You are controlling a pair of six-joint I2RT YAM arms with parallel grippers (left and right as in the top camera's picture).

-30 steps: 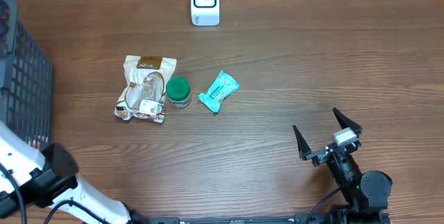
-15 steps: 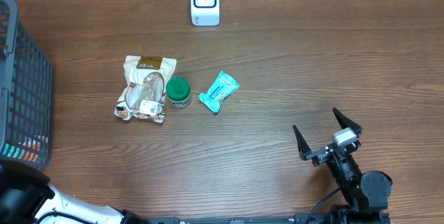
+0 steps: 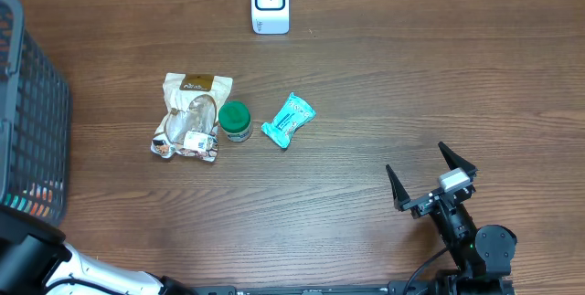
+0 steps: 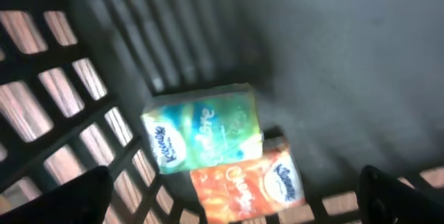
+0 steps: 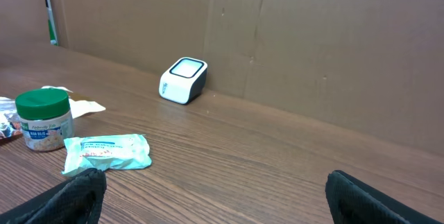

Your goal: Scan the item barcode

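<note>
Barcode scanner (image 3: pixel 270 3) is sitting upright at the 12 o'clock edge of the surface (image 3: pixel 384 85), its window facing up, and nothing is being presented to it. Over at 9 o'clock, the dark mesh basket (image 3: pixel 37 112) is taking the attention. The left arm (image 3: pixel 37 263) is reaching in from 7 o'clock, its white link showing at the corner below the basket.

From the left wrist view, the left gripper (image 4: pixel 236 193) is pointing down into the basket with its jaws spread wide and released, gripping nothing. Beyond the tips, a teal tissue pack (image 4: pixel 202 135) is lying on the basket floor with an orange tissue pack (image 4: pixel 246 186) touching it on its 5 o'clock side. Both are clear of the fingers.

Down at 5 o'clock, the right gripper (image 3: pixel 416 163) is held level well above bare wood, aimed toward 11 o'clock, jaws fully parted and empty.

Left of centre, a snack bag (image 3: pixel 190 117), a green-lidded jar (image 3: pixel 235 121) and a teal packet (image 3: pixel 288 120) are lying in a row. The jar is touching the bag, the packet is just beside the jar, and all three are well apart from both arms.
</note>
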